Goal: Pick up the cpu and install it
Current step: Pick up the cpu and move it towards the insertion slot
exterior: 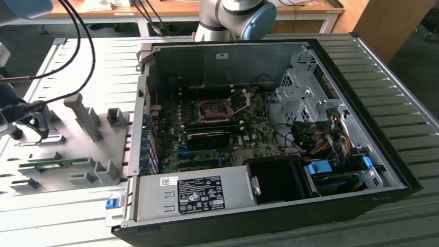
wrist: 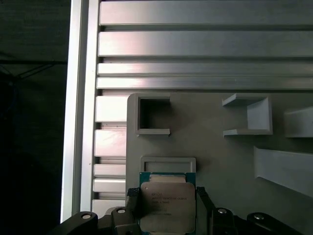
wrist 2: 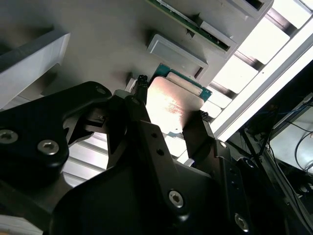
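At the edge of the grey fixture plate (wrist: 220, 161), in the first wrist view, the gripper (wrist: 167, 196) pinches the cpu (wrist: 166, 210) by two opposite sides.

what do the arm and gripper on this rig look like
The arm is a silver-grey tube with light blue round joint caps; black cables run beside it. The gripper is matte black, with angular linkage plates, silver hex-socket screws and two narrow fingers.

Alt text: one distant overview, two close wrist cameras.
The exterior view looks down on the pincer (exterior: 34, 123) from afar; both wrist views peer past its fingers (wrist: 133, 198) (wrist 2: 195, 137), sharing the cpu (wrist: 166, 208) (wrist 2: 171, 103).
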`<state>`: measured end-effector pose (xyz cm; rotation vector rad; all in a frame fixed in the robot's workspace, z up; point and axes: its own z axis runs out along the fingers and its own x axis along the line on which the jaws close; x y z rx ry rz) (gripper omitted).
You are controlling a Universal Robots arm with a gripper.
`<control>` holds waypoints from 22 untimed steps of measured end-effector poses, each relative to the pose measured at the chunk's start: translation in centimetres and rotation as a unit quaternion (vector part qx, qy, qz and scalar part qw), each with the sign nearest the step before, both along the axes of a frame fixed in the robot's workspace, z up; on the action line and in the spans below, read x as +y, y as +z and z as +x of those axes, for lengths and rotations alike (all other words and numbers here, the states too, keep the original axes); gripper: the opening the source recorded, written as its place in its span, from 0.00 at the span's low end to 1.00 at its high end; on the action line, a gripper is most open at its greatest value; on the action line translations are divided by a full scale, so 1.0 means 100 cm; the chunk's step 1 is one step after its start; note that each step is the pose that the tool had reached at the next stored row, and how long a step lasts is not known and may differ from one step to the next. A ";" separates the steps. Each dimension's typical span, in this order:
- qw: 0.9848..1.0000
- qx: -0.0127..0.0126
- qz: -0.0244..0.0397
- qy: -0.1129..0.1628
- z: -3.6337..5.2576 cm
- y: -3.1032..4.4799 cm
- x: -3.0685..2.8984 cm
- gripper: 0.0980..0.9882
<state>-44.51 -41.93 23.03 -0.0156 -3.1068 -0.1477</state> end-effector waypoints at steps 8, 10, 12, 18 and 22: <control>1.000 0.000 0.000 0.000 0.0000 0.0024 0.0000 0.50; 1.000 0.000 0.000 0.000 0.0000 0.0030 0.0000 0.50; 1.000 0.000 0.000 0.000 0.0000 0.0036 0.0000 0.50; 1.000 0.000 0.000 0.000 0.0000 0.0071 0.0001 0.50; 1.000 0.000 0.000 0.000 0.0000 0.0083 0.0001 0.50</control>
